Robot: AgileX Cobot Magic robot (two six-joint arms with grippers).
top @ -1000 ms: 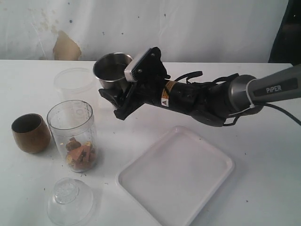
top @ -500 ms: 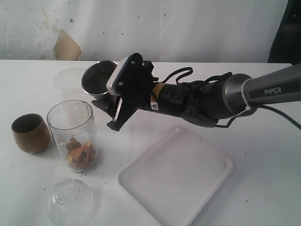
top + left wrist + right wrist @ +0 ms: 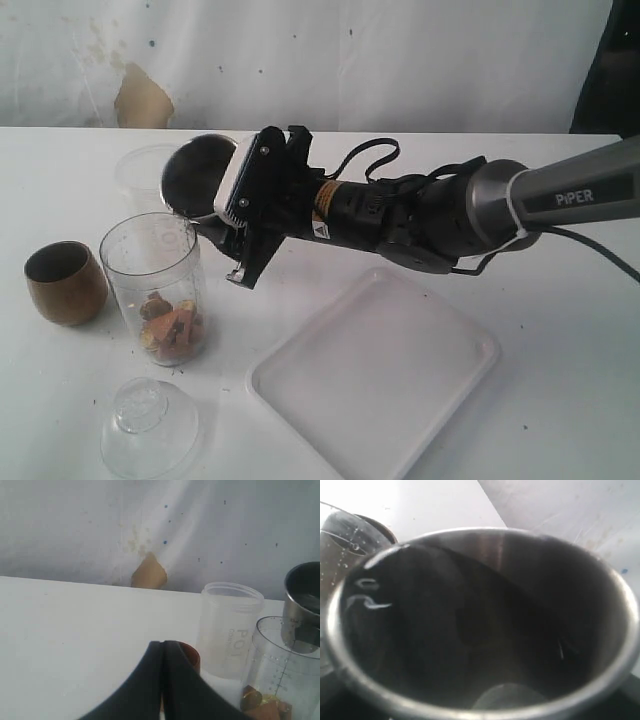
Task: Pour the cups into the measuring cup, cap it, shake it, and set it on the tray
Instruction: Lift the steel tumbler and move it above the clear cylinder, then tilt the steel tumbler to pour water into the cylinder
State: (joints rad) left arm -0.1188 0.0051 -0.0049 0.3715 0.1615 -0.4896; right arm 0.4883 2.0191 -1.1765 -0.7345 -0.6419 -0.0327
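Tipping the steel tumbler (image 3: pixel 192 178) toward the measuring cup (image 3: pixel 152 270), by the look of the pose: gripped round its wall by the right gripper (image 3: pixel 220 215), fingers (image 3: pixel 243 265) spread wide on it, mouth rolled well over to the side, hanging just above and behind the clear rim. Bring the lip squarely over the middle of the opening before rolling further; roll slowly to avoid spilling past the rim onto the table (image 3: pixel 560 400). Mind the lower finger, close to the measuring cup's wall; avoid nudging something so light-looking, loaded only with some brown pieces (image 3: pixel 170 325) at the bottom. Contents of the tumbler's dark inside: cannot tell. Left gripper (image 3: pixel 162 680) pinched fully together, empty, well above the table with the brown cup (image 3: pixel 63 283) just beyond its tips; best left parked. Frosted cup (image 3: pixel 145 172) behind, lid (image 3: pixel 148 425) in front, tray (image 3: pixel 375 375) to the right, all standing apart from the pour.
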